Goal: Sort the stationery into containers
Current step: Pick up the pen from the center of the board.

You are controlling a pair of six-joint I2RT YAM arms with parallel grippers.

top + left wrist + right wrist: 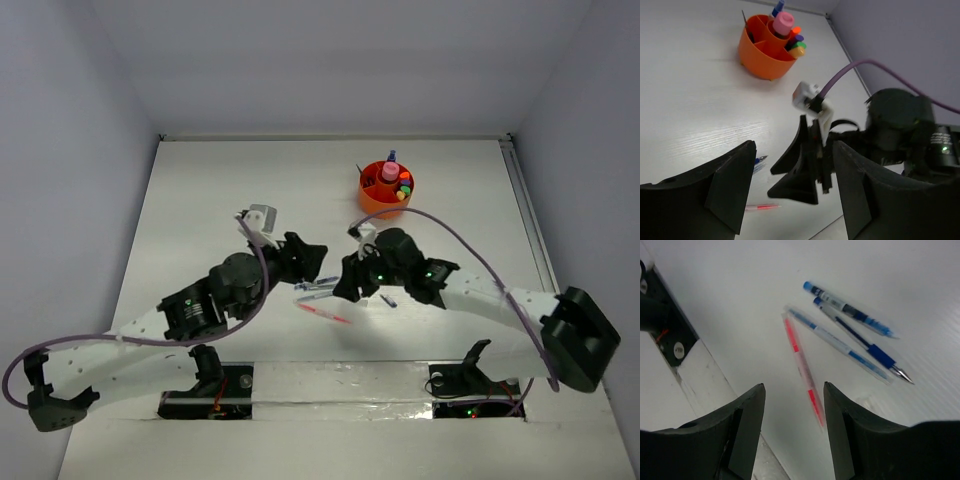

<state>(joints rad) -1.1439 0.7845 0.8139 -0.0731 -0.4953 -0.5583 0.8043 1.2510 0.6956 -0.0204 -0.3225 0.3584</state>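
Four pens lie loose near the middle of the white table (reading the top view as the dial, far edge at twelve). They are a red pen and three blue pens, fanned out and close together, the red one on the six o'clock side of the blue ones. The orange tub stands well apart at about one o'clock. Upright in its compartments are a pink tube, a blue-capped bottle and highlighters with orange, purple, green and yellow ends. The right gripper hangs over the pens from their three o'clock side, fingers spread with nothing between them. The left gripper sits near their eleven o'clock, likewise spread and empty, facing the right one.
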